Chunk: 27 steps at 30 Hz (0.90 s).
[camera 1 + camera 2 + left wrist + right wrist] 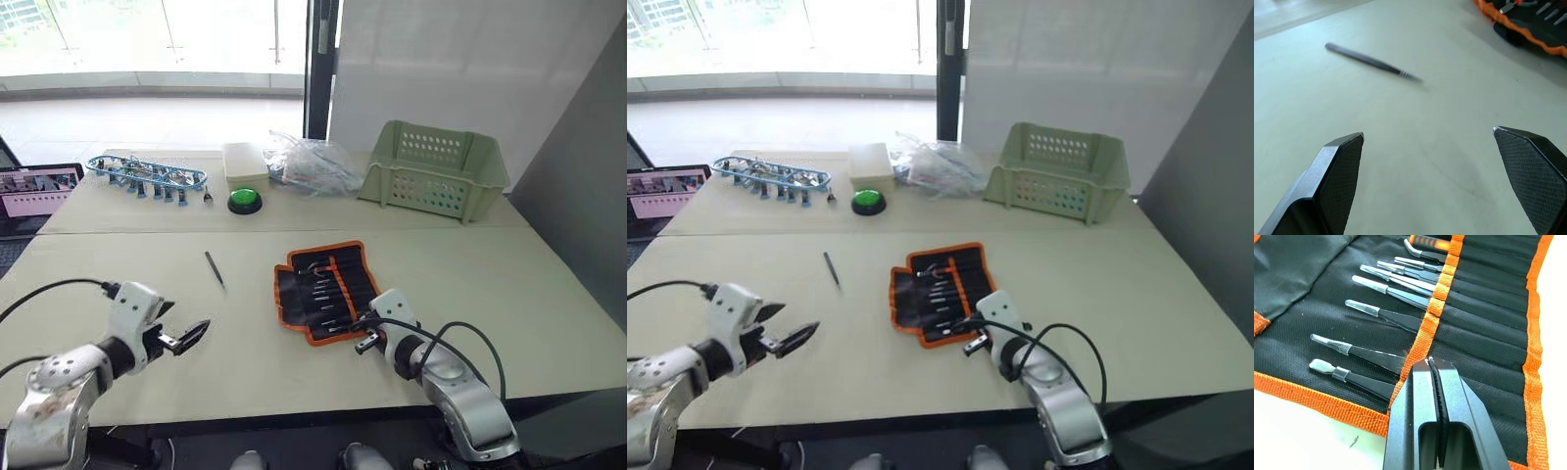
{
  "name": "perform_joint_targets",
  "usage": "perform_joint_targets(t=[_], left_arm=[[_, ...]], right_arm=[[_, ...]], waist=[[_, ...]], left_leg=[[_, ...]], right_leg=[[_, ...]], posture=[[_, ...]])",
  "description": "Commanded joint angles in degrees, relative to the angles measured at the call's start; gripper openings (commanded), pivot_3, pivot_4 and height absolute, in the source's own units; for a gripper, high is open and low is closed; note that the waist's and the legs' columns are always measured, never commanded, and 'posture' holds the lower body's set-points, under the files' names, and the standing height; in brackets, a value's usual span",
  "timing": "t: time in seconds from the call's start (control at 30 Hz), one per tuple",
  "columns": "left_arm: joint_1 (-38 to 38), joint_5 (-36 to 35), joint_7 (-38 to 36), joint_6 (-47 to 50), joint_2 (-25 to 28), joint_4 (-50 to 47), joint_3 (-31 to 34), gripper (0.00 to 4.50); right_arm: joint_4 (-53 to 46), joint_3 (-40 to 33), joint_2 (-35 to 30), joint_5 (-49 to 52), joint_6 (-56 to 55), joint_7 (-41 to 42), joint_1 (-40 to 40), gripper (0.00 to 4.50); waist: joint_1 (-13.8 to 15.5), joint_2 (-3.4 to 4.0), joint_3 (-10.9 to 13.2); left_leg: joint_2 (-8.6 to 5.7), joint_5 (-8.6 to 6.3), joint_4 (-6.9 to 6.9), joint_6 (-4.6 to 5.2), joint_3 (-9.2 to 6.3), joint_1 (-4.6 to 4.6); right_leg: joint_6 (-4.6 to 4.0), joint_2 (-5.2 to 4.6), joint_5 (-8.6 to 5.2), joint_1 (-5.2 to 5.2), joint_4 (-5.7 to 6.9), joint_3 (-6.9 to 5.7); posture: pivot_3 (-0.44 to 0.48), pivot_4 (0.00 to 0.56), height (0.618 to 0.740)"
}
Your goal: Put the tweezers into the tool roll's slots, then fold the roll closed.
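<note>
Woven black cloth on the tool roll (1352,293), matt and ribbed across the slots (1484,298), edged in coarse orange webbing. Smooth black-coated metal on the tweezers (1396,284), bare silvery tips under clear plastic sleeves. One loose tweezer (1371,61) dark and slightly glossy. Matt pale table (441,284), smooth. Finely textured black pads on the left gripper (1442,181) fingers (1339,166). Matt green perforated plastic basket (436,168); crinkled clear plastic bag (313,162); glossy green button (244,200).
</note>
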Motion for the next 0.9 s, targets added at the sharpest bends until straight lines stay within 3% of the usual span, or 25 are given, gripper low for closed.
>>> perform_joint_targets(t=[0.03, 0.27, 0.37, 0.6, 0.9], left_arm=[[4.0, -2.2, 4.4, -1.0, -2.8, -6.6, 5.0, 4.49], [18.4, -4.8, 7.7, -4.3, -10.0, -14.3, 7.8, 4.49], [20.5, -5.3, 9.4, -5.0, -10.8, -15.7, 7.3, 4.49], [15.6, -3.6, 14.0, -5.5, -10.1, -13.3, 0.7, 4.49], [-1.0, 2.0, 26.8, -3.7, -13.4, -1.8, -9.5, 4.49]], right_arm=[[4.3, 1.9, -0.6, 0.6, 0.9, 2.2, 1.0, 0.0], [6.2, 2.6, -0.6, 0.4, -0.1, 3.7, -0.2, 0.0], [6.9, 2.8, -0.5, 0.2, -0.5, 4.2, -0.7, 0.0], [7.6, 3.0, -0.3, 0.2, -0.7, 4.4, -1.4, 0.0], [7.4, 2.4, -0.5, 0.0, -0.4, 4.5, -2.0, 0.0]], waist=[[0.1, -0.13, -0.1], [-0.5, -0.17, -0.1], [-0.4, -0.2, -0.1], [-0.3, -0.16, 0.0], [-0.5, -0.31, -0.2]], left_leg=[[0.03, 0.0, 0.0, 0.0, 0.0, 0.04], [0.08, -0.01, 0.01, -0.02, 0.14, 0.07], [0.09, -0.02, 0.01, -0.03, 0.16, 0.03], [0.09, -0.3, 0.01, -0.5, 0.04, 0.27], [0.06, -0.02, 0.0, -0.03, 0.1, 0.1]], right_leg=[[-0.07, 0.01, -0.01, 0.04, 0.0, -0.03], [-0.14, -0.02, -0.01, -0.01, -0.02, 0.05], [-0.16, -0.02, -0.02, -0.08, -0.03, 0.06], [-0.23, 0.0, -0.07, -0.13, -0.25, 0.06], [0.0, 0.09, 0.18, -0.04, -0.1, 0.06]], posture=[[0.0, 0.15, 0.725], [0.0, 0.15, 0.725], [0.0, 0.15, 0.725], [0.0, 0.15, 0.725], [0.0, 0.15, 0.725]])
